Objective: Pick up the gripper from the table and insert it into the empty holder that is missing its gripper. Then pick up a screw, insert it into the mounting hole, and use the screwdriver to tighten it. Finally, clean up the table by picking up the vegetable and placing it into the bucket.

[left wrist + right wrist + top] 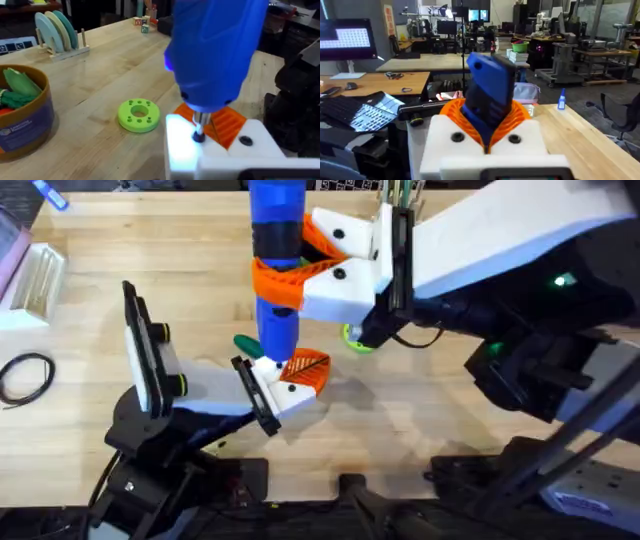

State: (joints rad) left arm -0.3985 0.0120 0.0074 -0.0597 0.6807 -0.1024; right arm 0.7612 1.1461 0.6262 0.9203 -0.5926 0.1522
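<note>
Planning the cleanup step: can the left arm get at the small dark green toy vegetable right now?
Probably not cleanly. The vegetable lies just beyond the left gripper, but the blue pen-shaped screwdriver, upright in the right gripper, stands close beside it.

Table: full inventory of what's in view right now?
screwdriver: 1, blue, upright mid-table, bit down
vegetable: 1, dark green, on table beside the screwdriver
disc: 1, bright green, holed, flat on table
bucket: 1, tan with blue band, holds green toy items
plate rack: 1, wood with pale plates, beyond the bucket
cable: 1, black loop, table's left side
left gripper: 1, white and orange, at the screwdriver's tip
right gripper: 1, white and orange, jaws shut on the screwdriver
</note>
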